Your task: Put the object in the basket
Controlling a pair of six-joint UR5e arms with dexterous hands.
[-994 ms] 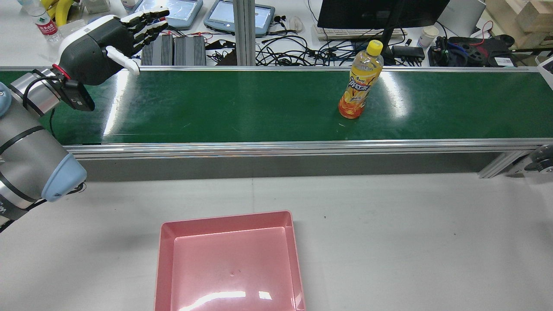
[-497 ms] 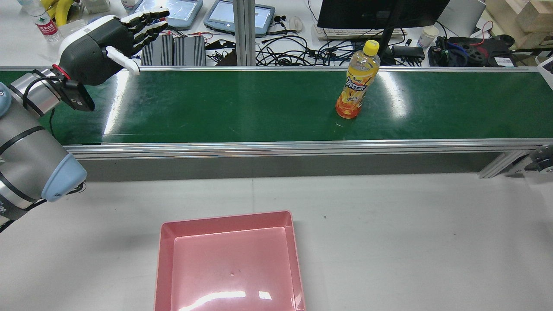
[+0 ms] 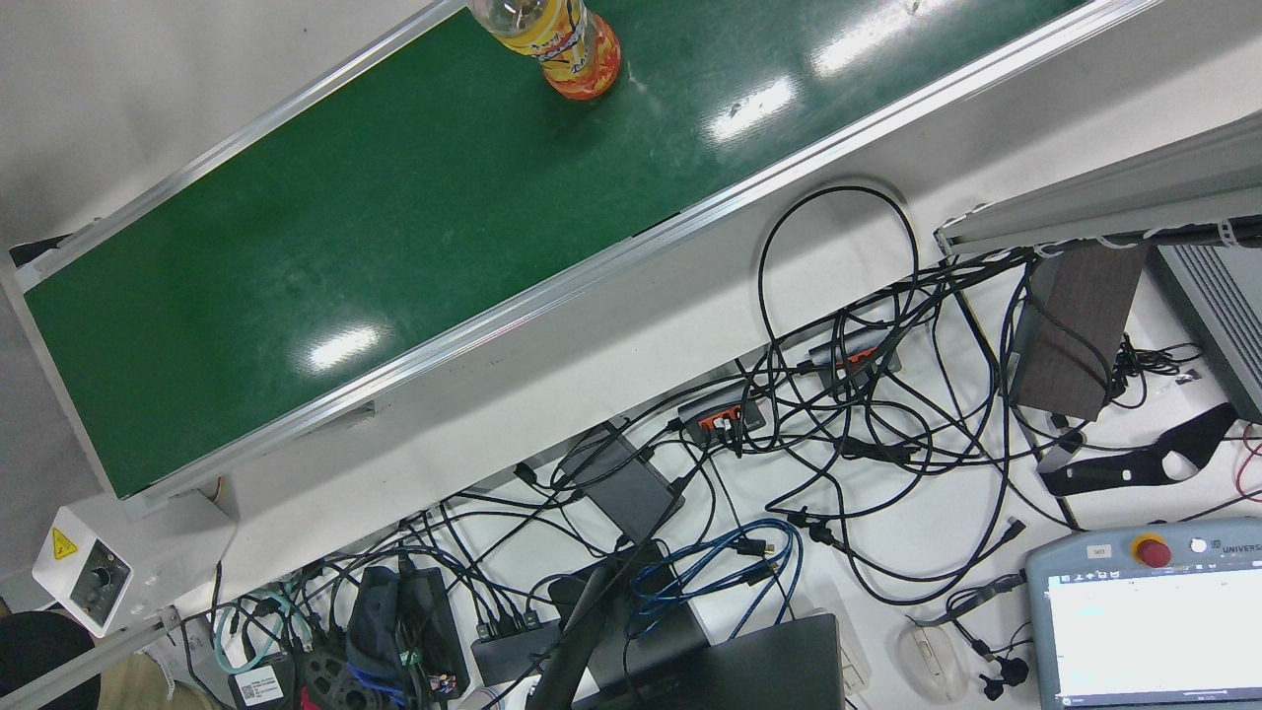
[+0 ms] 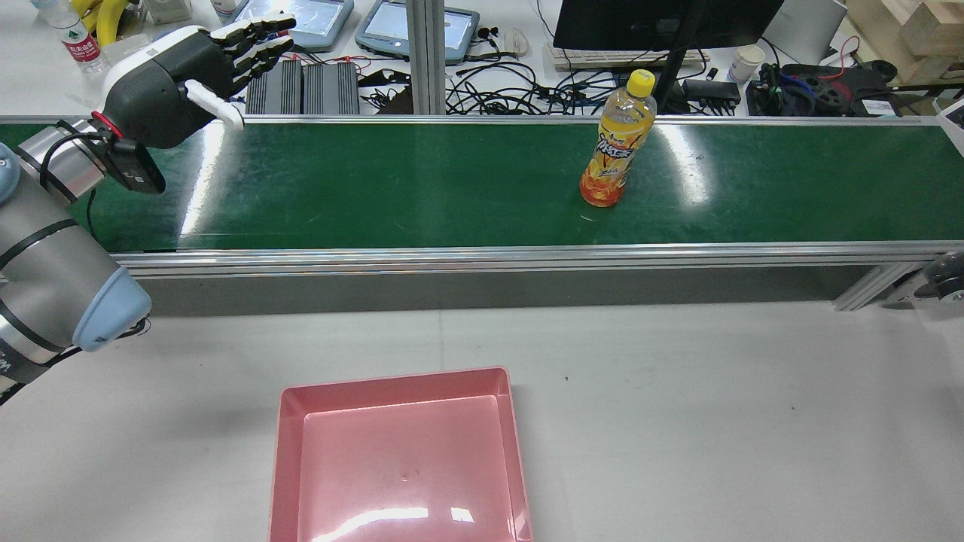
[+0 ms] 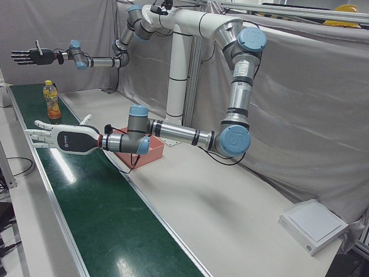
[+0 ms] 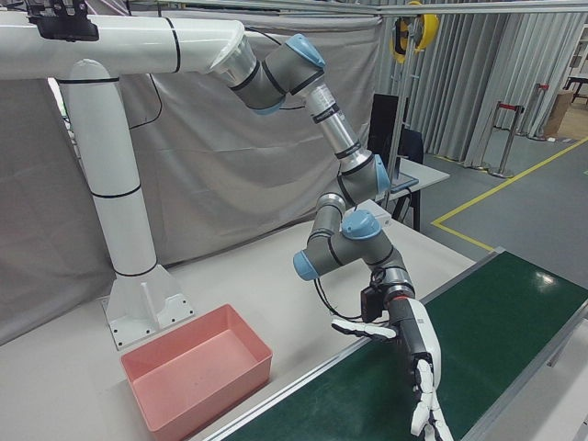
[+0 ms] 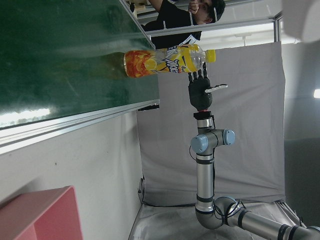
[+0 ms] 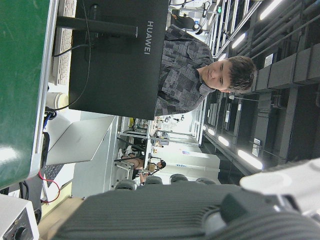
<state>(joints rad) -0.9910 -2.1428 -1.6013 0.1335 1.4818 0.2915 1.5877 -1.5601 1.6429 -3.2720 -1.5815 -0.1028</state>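
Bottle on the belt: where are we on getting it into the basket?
Done: nothing; the pink basket holds nothing.
In hand: nothing is gripped. The bottle stands upright on the green belt, with no hand touching it. The left hand is open, fingers apart, above one end of the belt; the right hand is open beyond the bottle.
Left: grasp the bottle, carry it over, release it in the basket.

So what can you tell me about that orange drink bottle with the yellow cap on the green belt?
The clear plastic bottle of orange drink has a yellow screw cap and an orange and yellow label with fruit pictures. It stands upright on the green conveyor belt, looks nearly full and sealed, and only its base touches the belt. Neither hand touches it; the open left hand hovers far along the belt.
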